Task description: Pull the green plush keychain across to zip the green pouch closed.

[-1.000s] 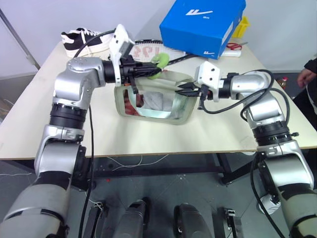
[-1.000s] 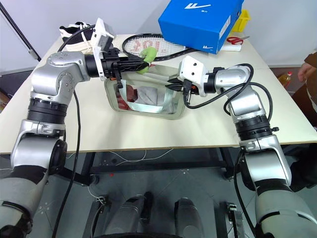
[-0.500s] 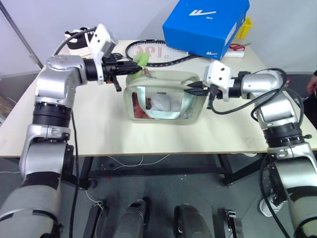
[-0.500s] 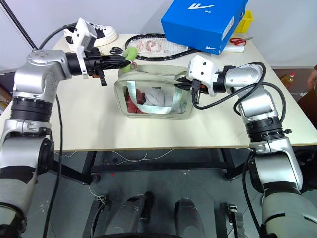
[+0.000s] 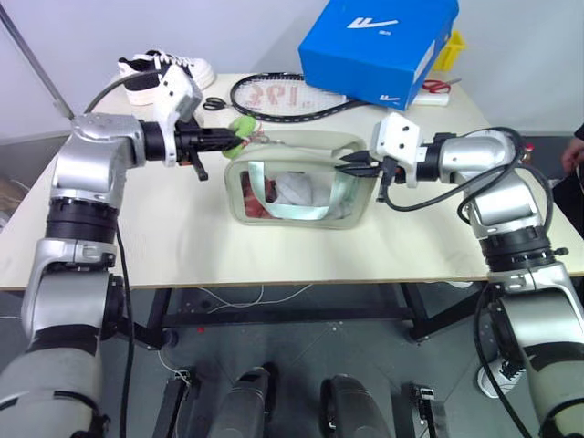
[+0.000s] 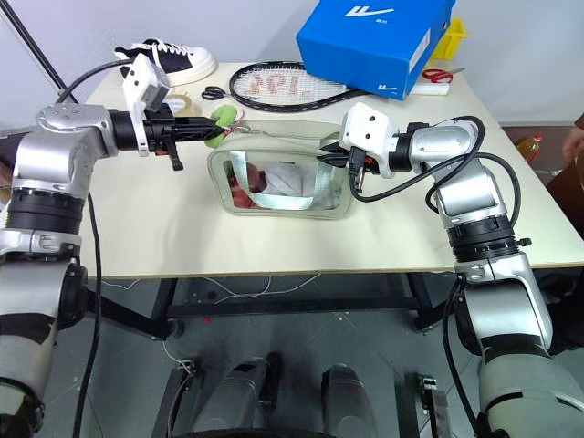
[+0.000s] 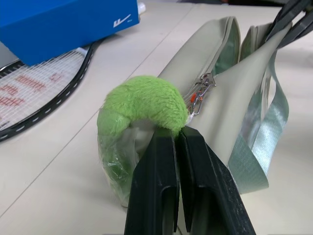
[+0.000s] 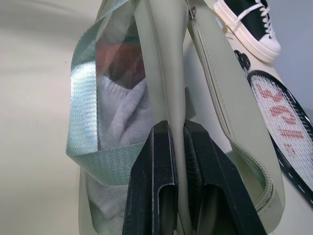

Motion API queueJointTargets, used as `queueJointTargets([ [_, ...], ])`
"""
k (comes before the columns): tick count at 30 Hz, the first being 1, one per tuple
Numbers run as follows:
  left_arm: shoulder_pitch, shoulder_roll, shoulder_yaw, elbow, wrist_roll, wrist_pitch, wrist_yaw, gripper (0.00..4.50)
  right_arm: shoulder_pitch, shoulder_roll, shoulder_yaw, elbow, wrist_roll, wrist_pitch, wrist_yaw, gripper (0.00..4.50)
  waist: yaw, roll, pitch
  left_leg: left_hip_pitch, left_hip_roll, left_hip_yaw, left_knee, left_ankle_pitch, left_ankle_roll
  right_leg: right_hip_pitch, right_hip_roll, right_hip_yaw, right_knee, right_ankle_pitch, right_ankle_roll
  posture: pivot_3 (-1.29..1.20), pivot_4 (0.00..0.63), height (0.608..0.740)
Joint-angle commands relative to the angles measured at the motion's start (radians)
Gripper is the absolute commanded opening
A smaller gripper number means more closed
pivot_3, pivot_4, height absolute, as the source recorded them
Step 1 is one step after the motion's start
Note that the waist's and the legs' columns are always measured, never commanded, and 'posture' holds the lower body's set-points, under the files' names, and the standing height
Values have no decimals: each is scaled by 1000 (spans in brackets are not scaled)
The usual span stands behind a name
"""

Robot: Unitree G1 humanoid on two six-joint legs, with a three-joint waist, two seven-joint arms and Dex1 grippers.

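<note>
Bare table nr front & left; racket, shoebox block behind.

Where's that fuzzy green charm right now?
The green plush keychain sits at the left end of the green pouch, pinched in the left gripper, just in front of the racket.

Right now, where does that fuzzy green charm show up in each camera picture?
Left eye: green plush keychain at the green pouch's left end, near the racket.
Right eye: same spot.
Left wrist: centre, above the fingers.
Right wrist: not in it.
Shared landmark: the pouch.
</note>
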Motion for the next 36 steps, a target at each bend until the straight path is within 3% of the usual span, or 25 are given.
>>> queueJointTargets([
  [1, -28, -23, 30, -34, -19, -3, 22, 1449, -35, 5, -24, -8, 15, -15, -6, 0, 0, 0, 0, 0, 0, 0, 0, 0, 0, 0, 0, 0, 0, 0, 0, 0, 150, 740],
  [7, -23, -43, 32, -87, -49, 44, 7, 4466, -44, 14, -20, 11, 11, -25, -5, 0, -6, 0, 0, 0, 0, 0, 0, 0, 0, 0, 0, 0, 0, 0, 0, 0, 150, 740],
  [13, -32, 31, 41, -112, -48, 74, -46, 4466, -44, 12, -20, 14, 9, -29, -2, 0, -9, 0, 0, 0, 0, 0, 0, 0, 0, 0, 0, 0, 0, 0, 0, 0, 150, 740],
  [16, -44, 127, 52, -93, -36, 67, -89, 4466, -44, 9, -22, 19, 8, -31, -2, 0, -10, 0, 0, 0, 1, 0, -1, 0, 0, -1, 0, 0, 0, 0, 0, 0, 150, 740],
  [21, 29, 204, 60, -160, -63, 113, -123, 4466, -48, 11, -21, 33, 8, -38, 1, 0, -5, 0, 0, 1, 1, 0, -1, 0, -1, 0, 0, 0, 0, 0, 0, 0, 150, 740],
  [28, 194, 97, 78, -248, -69, 123, 16, 4466, -60, 24, -14, 43, 4, -43, 7, 0, -2, 0, 0, 1, 0, -1, 0, -1, -2, -1, -1, 0, 0, 0, 0, 0, 150, 740],
  [34, 192, 22, 72, -222, -52, 100, 96, 4466, -54, 23, -13, 29, 3, -36, 17, 0, -4, 0, 0, 0, 1, -1, -1, 0, 0, 0, -1, 0, 0, 0, 0, 0, 150, 740],
  [36, 180, 7, 75, -204, -59, 95, 105, 3938, -51, 22, -13, 21, 3, -30, 18, 0, -4, 0, 0, 1, 1, -1, -1, 0, 0, 0, -1, 0, 0, 0, 0, 0, 150, 740],
])
